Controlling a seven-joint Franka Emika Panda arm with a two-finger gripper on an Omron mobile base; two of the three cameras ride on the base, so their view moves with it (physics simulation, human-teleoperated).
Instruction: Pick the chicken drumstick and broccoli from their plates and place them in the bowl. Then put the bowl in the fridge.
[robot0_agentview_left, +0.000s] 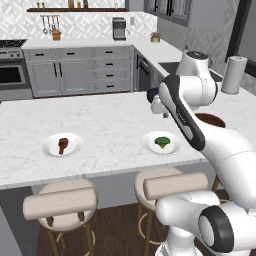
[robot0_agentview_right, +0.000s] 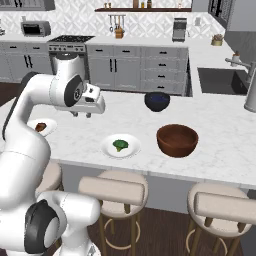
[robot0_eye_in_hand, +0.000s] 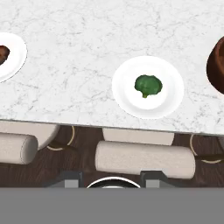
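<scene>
broccoli on white plate — drumstick plated, bowl beside

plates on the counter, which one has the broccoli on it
The plate nearer the reddish-brown bowl holds the broccoli. The other plate, farther along the counter from that bowl, carries the chicken drumstick.

Bright, even, rendered light fills the kitchen with no clear source, leaving only faint soft shadows under the plates on the pale marble counter, no glare, and slightly coarse, soft-edged detail throughout.
</scene>
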